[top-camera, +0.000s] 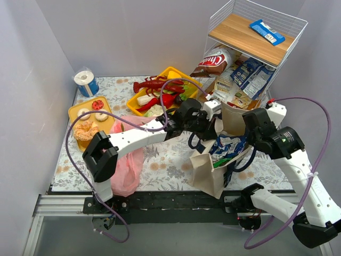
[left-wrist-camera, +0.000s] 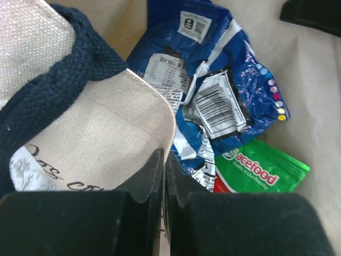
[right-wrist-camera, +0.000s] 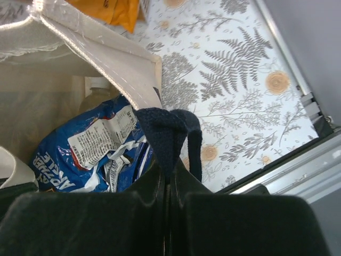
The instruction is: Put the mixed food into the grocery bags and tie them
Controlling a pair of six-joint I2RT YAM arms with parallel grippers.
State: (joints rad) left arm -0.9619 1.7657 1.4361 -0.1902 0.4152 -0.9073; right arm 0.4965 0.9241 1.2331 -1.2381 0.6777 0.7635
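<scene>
The beige canvas tote (top-camera: 205,168) stands open near the table's front, with blue snack packets (top-camera: 229,146) inside. My left gripper (left-wrist-camera: 164,160) is shut on the tote's canvas rim (left-wrist-camera: 106,133), beside a navy strap (left-wrist-camera: 80,69). Below it in the bag lie a blue packet (left-wrist-camera: 213,80) and a green packet (left-wrist-camera: 261,170). My right gripper (right-wrist-camera: 169,173) is shut on the other navy strap handle (right-wrist-camera: 168,133) at the tote's right side. A blue packet (right-wrist-camera: 90,149) and a clear bottle (right-wrist-camera: 97,93) show inside. The pink bag (top-camera: 128,165) lies slumped to the left under the left arm.
Two yellow trays hold toy foods: one at the left (top-camera: 74,114), one at the back (top-camera: 170,72) with a red lobster. A wire shelf (top-camera: 256,37) at the back right carries more snack packets. A white paper roll (top-camera: 85,82) stands at the back left.
</scene>
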